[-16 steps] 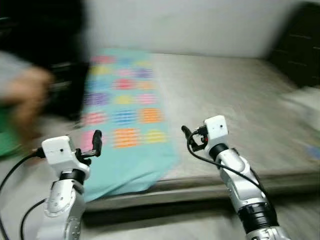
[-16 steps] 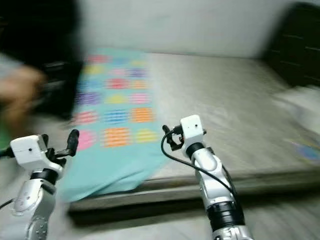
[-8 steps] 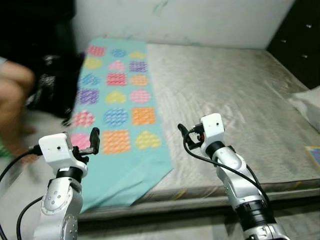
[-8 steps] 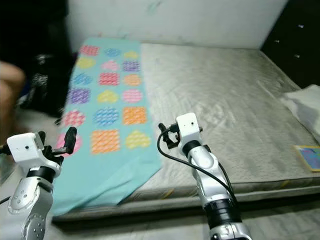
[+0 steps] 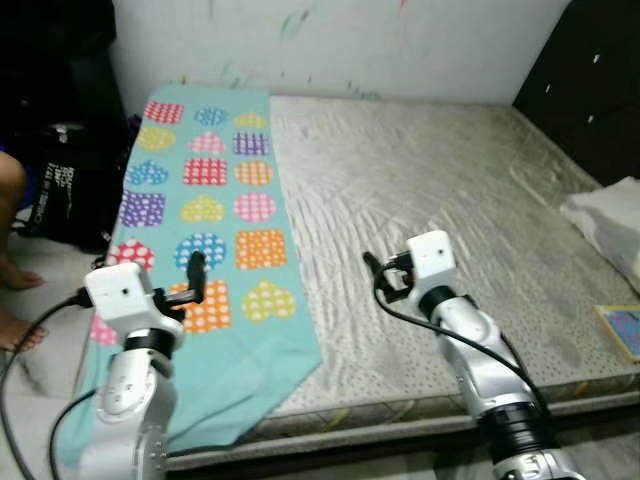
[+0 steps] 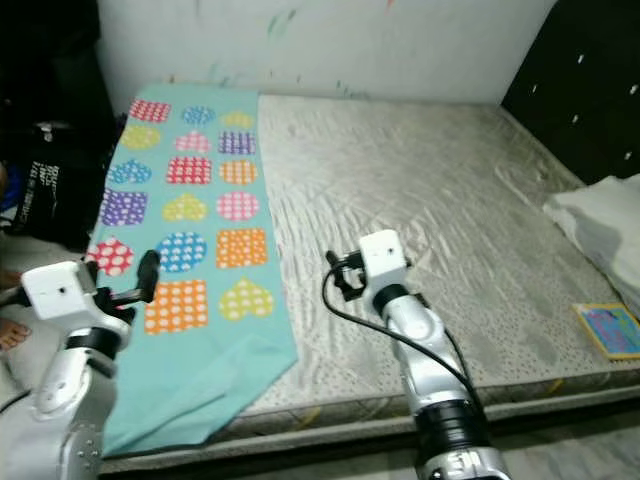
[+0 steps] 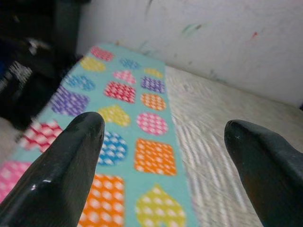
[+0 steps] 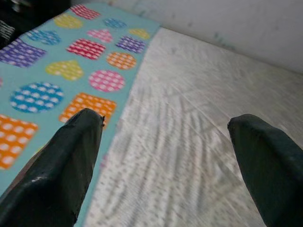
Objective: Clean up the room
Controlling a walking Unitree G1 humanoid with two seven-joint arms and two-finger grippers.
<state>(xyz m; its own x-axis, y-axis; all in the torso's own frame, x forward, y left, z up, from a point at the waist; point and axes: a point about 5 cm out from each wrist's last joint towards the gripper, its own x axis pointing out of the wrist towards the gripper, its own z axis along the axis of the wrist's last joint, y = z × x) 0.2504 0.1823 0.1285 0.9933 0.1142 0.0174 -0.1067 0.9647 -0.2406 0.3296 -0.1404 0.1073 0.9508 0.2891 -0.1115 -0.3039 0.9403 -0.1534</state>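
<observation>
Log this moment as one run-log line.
phase: facing mattress | left gripper: open, raised over teal patterned blanket | right gripper: open, raised over mattress | held: nothing

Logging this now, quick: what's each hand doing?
Left hand: open, empty, over the teal patterned blanket.
Right hand: open, empty.

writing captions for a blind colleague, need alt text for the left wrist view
Two open black fingers of the left gripper frame a teal blanket printed with colourful dotted shapes, lying on a grey mattress against a white wall.
</observation>
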